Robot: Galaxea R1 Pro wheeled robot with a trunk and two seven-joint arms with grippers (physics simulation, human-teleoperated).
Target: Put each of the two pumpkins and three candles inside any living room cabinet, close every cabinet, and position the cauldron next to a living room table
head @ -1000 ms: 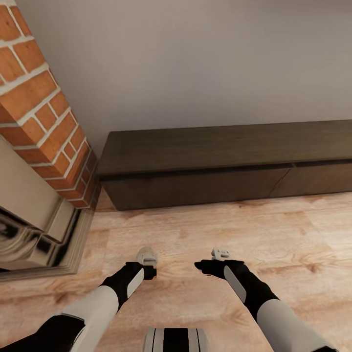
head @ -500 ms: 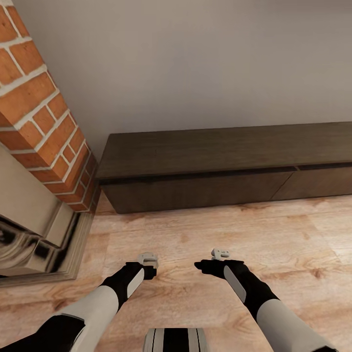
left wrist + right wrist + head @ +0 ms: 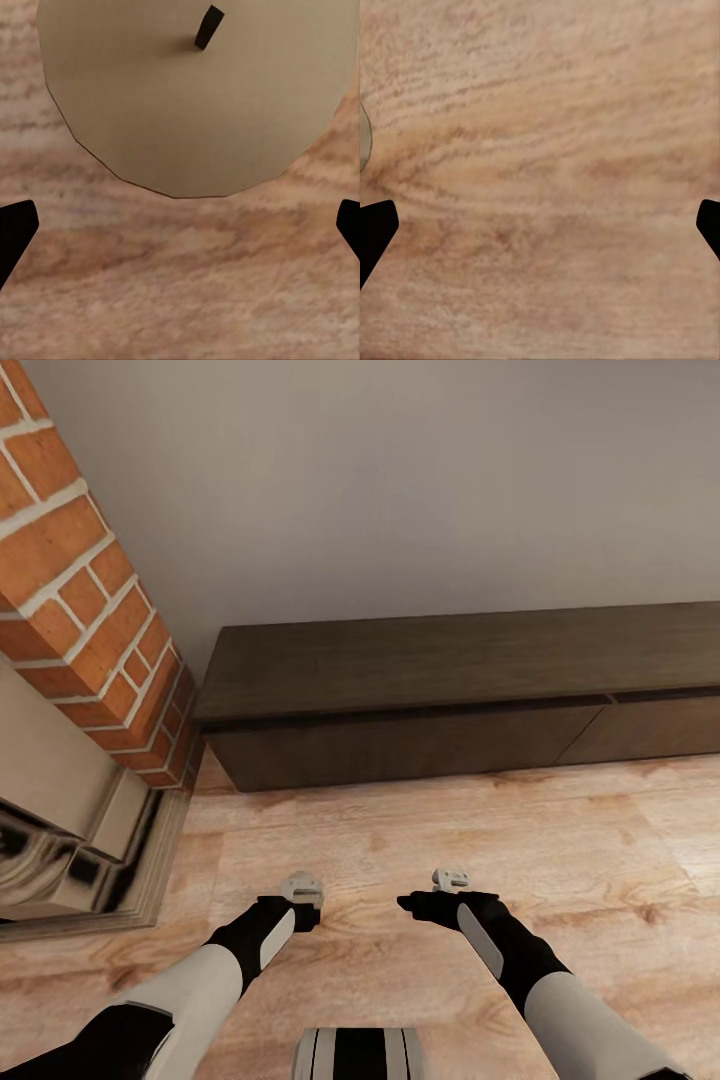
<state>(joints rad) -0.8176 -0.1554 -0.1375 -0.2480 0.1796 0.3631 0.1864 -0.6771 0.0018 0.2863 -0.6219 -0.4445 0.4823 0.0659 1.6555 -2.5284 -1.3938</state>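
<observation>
The long, low, dark brown cabinet (image 3: 450, 660) runs along the wall ahead, and its drawer fronts look flush. A tan candle (image 3: 195, 90) with a short dark wick stands on the wood floor directly under my left gripper (image 3: 180, 225). That gripper's fingertips are spread wide and do not touch the candle. In the head view the candle's pale top (image 3: 303, 883) peeks out just beyond the left gripper (image 3: 300, 908). My right gripper (image 3: 440, 902) hovers open over bare floor, and the same candle (image 3: 363, 146) shows as a sliver beside it. Pumpkins, cauldron and table are out of view.
A brick fireplace column (image 3: 80, 620) with a glossy metal surround (image 3: 70, 840) stands close on the left. A plain grey wall (image 3: 400, 480) rises behind the cabinet. A light wood floor (image 3: 450, 830) stretches between me and the cabinet.
The head view has shifted slightly, so the fireplace and cabinet sit a little differently in the picture. Both arms keep the same pose.
</observation>
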